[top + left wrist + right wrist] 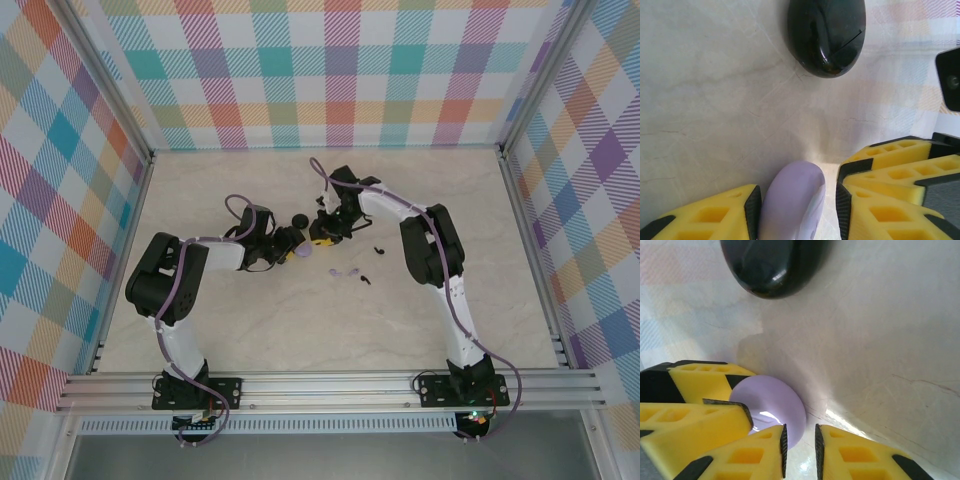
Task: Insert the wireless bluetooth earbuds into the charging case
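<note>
Tabletop (250,335) open around; lilac case (792,200) between left fingers (705,220); right fingers (865,455): state unclear.

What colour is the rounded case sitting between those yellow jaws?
The case is pale lilac and glossy; the right wrist view shows it best.

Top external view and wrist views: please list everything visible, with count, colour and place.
lilac case: 1, pale lilac, table centre, between both grippers
black case: 1, glossy black, just beyond the lilac case
lilac earbuds: 2, pale lilac, loose, near side of the grippers
black earbuds: 2, black, loose, right of the lilac pair
table: 1, pale marble
walls: 3, pastel checks, around table
left gripper: 1, yellow-black, jaws astride lilac case
right gripper: 1, yellow-black, jaws at its edge
</note>
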`<state>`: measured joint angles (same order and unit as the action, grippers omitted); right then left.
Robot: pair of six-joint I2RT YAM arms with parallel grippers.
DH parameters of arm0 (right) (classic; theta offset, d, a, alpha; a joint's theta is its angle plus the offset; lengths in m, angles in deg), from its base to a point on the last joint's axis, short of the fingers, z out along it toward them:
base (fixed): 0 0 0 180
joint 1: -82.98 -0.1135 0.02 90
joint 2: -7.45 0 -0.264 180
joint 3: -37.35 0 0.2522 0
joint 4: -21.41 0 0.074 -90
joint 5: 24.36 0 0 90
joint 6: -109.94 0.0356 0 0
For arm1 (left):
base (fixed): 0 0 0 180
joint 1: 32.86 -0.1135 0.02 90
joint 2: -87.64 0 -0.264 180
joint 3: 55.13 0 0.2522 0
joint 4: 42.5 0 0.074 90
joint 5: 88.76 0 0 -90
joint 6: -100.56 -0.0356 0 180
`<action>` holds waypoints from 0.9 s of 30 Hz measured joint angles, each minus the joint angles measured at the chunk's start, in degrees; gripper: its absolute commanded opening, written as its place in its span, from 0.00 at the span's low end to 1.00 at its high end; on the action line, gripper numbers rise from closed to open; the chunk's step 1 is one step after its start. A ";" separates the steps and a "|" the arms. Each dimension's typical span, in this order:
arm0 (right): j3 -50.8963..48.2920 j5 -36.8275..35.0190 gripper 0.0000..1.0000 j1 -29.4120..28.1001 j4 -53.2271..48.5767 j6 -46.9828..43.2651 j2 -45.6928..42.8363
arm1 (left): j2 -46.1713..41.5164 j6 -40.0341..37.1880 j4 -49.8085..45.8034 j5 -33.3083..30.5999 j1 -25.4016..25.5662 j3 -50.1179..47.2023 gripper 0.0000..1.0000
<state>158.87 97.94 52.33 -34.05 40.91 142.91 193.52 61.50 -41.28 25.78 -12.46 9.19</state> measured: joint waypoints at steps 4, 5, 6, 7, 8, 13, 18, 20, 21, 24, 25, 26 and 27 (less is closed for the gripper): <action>-1.03 0.37 0.22 0.00 0.26 0.85 0.00 | 0.00 0.00 -0.04 0.04 0.00 0.00 0.43; -1.09 0.57 0.21 0.00 0.33 0.94 0.00 | 0.02 0.00 -0.04 0.04 0.00 0.00 0.42; -1.11 0.76 0.21 -0.04 0.44 1.03 0.00 | 0.02 0.00 -0.07 0.04 0.00 0.00 0.40; -1.11 0.98 0.20 -0.11 0.59 1.09 0.00 | 0.02 -0.02 -0.11 0.02 0.00 -0.02 0.40; -1.11 1.09 0.20 -0.20 0.72 1.11 0.00 | 0.04 0.00 -0.22 0.02 0.00 -0.02 0.38; -1.11 1.42 0.20 -0.76 1.20 1.33 0.00 | 0.15 0.00 -0.48 0.04 0.00 -0.07 0.35; -1.11 1.44 0.20 -0.79 1.44 1.73 0.00 | 0.24 0.02 -0.42 0.07 0.00 -0.09 0.35; -1.14 1.46 0.19 -0.79 1.53 2.01 0.00 | 0.26 0.04 -0.39 0.09 0.00 -0.09 0.36; -1.16 1.49 0.19 -0.79 1.57 2.16 0.00 | 0.26 0.04 -0.33 0.11 0.00 -0.09 0.36; -1.33 1.81 0.18 -0.79 1.79 2.40 0.00 | 0.42 0.11 -0.02 0.50 -0.02 -0.09 0.37; -1.46 1.88 0.18 -0.79 1.90 2.47 0.00 | 0.44 0.26 0.02 0.52 -0.02 -0.09 0.36; -1.64 2.05 0.18 -0.79 2.16 2.58 0.00 | 0.44 0.31 0.04 0.55 -0.02 -0.09 0.36; -1.75 2.25 0.18 -0.79 2.29 2.62 0.00 | 0.44 0.37 0.04 0.55 -0.02 -0.09 0.36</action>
<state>157.12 100.19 51.54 -31.75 43.54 142.91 193.96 61.87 -41.24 26.32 -12.48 9.11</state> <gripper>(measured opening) 0.183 0.364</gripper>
